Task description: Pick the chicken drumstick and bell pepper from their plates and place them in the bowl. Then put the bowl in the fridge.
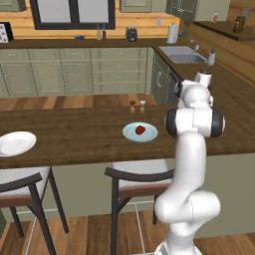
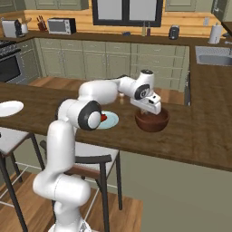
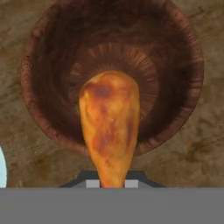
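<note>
Partway through. Over the bowl (image 3: 111, 74) on the counter (image 2: 199, 131), just right of the blue-green plate (image 1: 140, 132). Arm stretched forward, hand pointing down above the bowl's mouth. Gripper (image 2: 146, 110) clamped on the thin end of the drumstick (image 3: 109, 120), thick end hanging over the hollow, not yet dropped. Red pepper (image 1: 140, 129) still on its plate. White plate (image 1: 15, 143) far left, bare. Fridge step untouched.

The bowl (image 3: 48, 105) at the hand view's centre looks like turned wood, reddish-brown, ringed and matt. The drumstick (image 3: 110, 127) has a glossy, mottled orange-brown skin. The counter (image 1: 89, 134) is dark, grainy wood. The pepper (image 1: 140, 130) shines red on a smooth pale plate (image 1: 130, 134).
</note>
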Robot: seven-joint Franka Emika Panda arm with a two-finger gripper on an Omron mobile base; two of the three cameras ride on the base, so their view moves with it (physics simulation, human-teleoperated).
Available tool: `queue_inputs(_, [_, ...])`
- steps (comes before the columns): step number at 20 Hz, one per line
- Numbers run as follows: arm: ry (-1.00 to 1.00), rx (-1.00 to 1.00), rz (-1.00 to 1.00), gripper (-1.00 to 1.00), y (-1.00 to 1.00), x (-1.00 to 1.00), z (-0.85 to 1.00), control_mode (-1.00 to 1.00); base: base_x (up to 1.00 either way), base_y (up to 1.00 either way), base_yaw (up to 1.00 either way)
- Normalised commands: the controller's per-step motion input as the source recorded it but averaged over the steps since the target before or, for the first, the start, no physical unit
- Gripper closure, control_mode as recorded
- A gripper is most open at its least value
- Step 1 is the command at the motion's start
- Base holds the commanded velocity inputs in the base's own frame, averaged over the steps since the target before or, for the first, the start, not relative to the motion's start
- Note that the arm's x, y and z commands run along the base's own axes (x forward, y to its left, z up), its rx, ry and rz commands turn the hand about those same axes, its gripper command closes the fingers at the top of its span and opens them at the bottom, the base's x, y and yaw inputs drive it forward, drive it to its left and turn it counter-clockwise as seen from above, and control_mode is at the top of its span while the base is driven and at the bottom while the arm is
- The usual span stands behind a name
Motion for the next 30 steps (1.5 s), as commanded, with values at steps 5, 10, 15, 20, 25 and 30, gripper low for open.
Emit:
queue_inputs(5, [-0.02,-0.05,0.0,1.0,-0.02,0.29,-0.48,-1.0,0.0,0.0,0.0])
queue_inputs(10, [-0.05,-0.09,0.0,1.0,0.0,0.02,-0.58,-1.0,0.0,0.0,0.0])
queue_inputs(15, [-0.02,-0.08,0.0,-1.0,0.01,0.13,-0.48,-1.0,0.0,0.0,0.0])
queue_inputs(20, [0.0,0.0,-0.01,-1.0,0.0,0.08,0.0,-1.0,0.0,0.0,0.0])
queue_inputs(25, [-0.05,0.04,0.0,-1.0,0.04,-0.3,0.59,-1.0,0.0,0.0,0.0])
queue_inputs(30, [-0.04,0.15,0.0,-1.0,0.54,-0.86,0.66,-1.0,0.0,0.0,0.0])
